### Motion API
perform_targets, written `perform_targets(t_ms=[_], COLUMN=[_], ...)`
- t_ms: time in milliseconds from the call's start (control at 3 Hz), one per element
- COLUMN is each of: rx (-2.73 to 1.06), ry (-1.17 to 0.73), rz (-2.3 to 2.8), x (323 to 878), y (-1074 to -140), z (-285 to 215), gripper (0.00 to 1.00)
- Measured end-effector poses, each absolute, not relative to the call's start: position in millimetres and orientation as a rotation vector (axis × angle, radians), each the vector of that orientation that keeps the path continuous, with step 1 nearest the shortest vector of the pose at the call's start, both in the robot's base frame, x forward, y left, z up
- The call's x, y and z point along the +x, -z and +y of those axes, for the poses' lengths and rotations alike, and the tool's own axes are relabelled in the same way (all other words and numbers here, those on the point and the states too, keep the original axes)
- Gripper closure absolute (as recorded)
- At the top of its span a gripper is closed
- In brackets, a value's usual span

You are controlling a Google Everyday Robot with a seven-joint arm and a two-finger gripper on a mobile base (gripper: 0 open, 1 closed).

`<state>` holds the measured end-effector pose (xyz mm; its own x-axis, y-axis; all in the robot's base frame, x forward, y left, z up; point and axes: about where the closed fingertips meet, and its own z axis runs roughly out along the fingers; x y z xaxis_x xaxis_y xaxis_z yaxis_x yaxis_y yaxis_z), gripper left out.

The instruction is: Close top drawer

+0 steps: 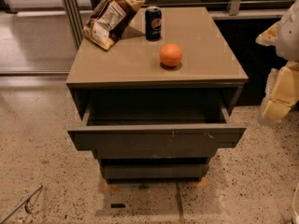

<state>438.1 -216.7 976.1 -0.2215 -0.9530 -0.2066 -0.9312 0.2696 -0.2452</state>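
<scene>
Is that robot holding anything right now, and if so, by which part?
Nothing seen held: the gripper hangs at the right edge, clear of the open top drawer.

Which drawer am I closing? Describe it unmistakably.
On the taupe cabinet bearing the orange, left of the end effector, three drawer fronts stack downward. The top drawer is the widest, pulled open, with pale chips along its upper edge.

Tabletop (210, 64): chip bag (111, 17) rear left, tilted; soda can (153, 23) upright just beside it; orange (171, 55) nearer the front edge. Speckled floor (37, 162) below.
</scene>
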Motion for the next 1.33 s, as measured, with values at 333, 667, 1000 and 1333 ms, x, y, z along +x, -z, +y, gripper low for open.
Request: perform_targets(t_ms=[333,667,1000,1333], rx=[-1.725,-1.716,-1.71,-1.701], ry=[0.098,0.097,0.068,0.043], rz=[2.232,2.223,2.216,2.195], x=[438,439,438,438], y=[-976,-975,-960,-924], z=[-217,-215,-212,-209], gripper=[0.0,0.19,0.42,0.65])
